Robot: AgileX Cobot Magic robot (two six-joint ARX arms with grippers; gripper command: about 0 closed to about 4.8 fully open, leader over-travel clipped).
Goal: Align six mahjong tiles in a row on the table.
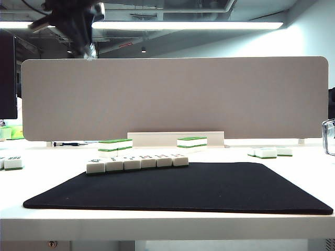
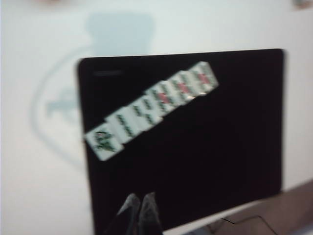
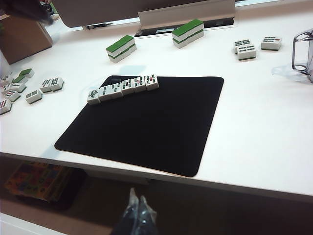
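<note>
I see the six mahjong tiles point(image 3: 123, 87) lined along the black mat's point(image 3: 146, 122) far edge; left gripper point(image 2: 139, 215), blurry, seems closed empty above it, right gripper point(image 3: 138, 213) closed empty off its near edge.

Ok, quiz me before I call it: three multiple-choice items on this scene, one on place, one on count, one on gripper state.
1. Where does the tile row lie?
A. along the black mat's far edge
B. at the table's near edge
C. on a green-topped stack

2. How many tiles are in the row?
A. four
B. six
C. eight

3. The left gripper is:
A. open
B. gripping a tile
C. shut, empty, above the mat

Answers: 1 A, the row hugs the far edge; 2 B, six faces count out; 3 C, fingertips meet with nothing between. The right gripper, off the table's near side, is shut too.
</note>
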